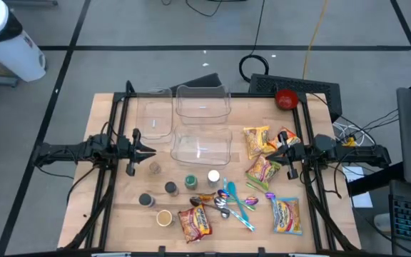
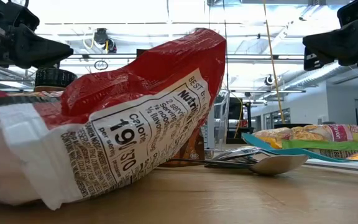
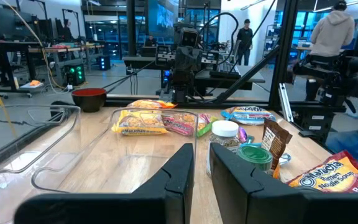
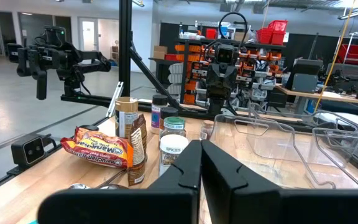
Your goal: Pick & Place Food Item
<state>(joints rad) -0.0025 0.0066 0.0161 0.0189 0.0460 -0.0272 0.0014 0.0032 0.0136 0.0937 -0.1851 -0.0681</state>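
Left claw [image 1: 150, 150]: fingers narrowly parted, holding nothing, hovering beside the clear plastic container [image 1: 201, 147], likely your drop spot.
Right claw [image 1: 271, 152]: pressed shut, empty, parked over the yellow-and-red noodle packets [image 1: 261, 155].
Food items: all lie loose on the wooden counter [image 1: 105, 214]; nothing picked yet.

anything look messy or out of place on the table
Nothing is spilled or broken. The spoons lie in a loose heap with a small packet, and the noodle packets lie scattered at odd angles.
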